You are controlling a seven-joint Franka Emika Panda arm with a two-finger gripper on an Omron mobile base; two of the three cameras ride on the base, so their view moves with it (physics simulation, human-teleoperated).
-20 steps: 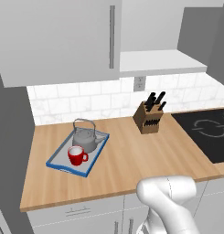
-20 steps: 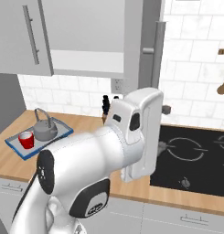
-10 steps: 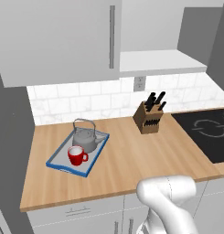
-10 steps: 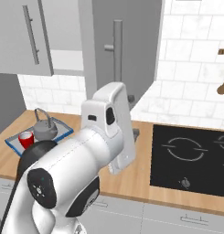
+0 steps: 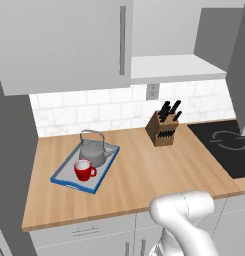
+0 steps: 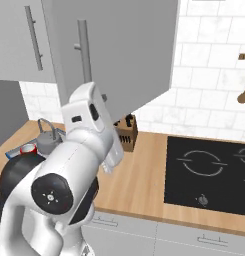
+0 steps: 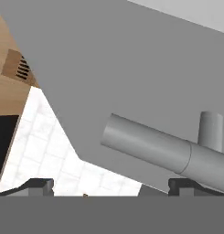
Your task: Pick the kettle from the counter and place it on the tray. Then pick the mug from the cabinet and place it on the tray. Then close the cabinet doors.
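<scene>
- Two of the three jobs are looking finished: the kettle [image 5: 93, 152] and the red mug [image 5: 83, 170] are both sitting on the blue-rimmed tray [image 5: 65, 181], which is lying on the left part of the wooden counter [image 5: 139, 175], well apart from the knife block [image 5: 163, 129] further right.
- What is remaining, by my reading, is shutting the cabinet doors; the left door [image 5: 64, 42] is lying flat and looks closed, while the right door [image 6: 124, 47] is standing swung out over the counter, its panel partly covering the knife block in the right base view.
- The gripper [image 7: 111, 185] is hovering released, jaws spread wide and holding nothing, right up against the face of that open door.
- The door's bar handle [image 7: 163, 151] is lying just beyond the fingertips [image 7: 40, 185], its long axis running slantwise across the hand view, from between the tips out past the one on the right of that view.
- The coming move is turning on this: the panel is directly ahead of the hand, so a push against it towards the cabinet shelf [image 5: 179, 67] should swing it shut.
</scene>
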